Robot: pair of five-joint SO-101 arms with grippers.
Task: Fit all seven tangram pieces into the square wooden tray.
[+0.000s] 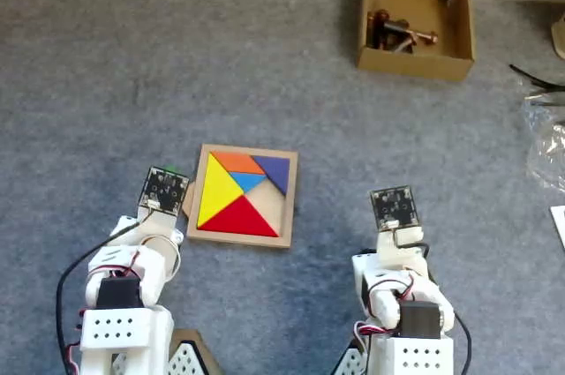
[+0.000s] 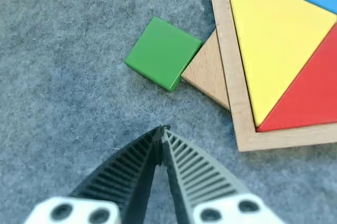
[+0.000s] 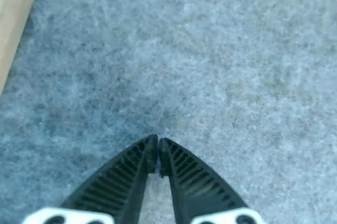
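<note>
**Two tangram pieces outside the tray; both claws pinched together, empty.**
Green square and wooden triangle lie touching, just left of the square wooden tray. The left claw hangs near them, likely for pickup; the right claw is well apart.

In the high view, left of centre, the left arm covers nearly all of the green square wooden piece and part of the plain wooden triangle. The left wrist view's edge crops the square wooden tray. The brownish contents of the cardboard box at upper right are too small to identify.
</note>
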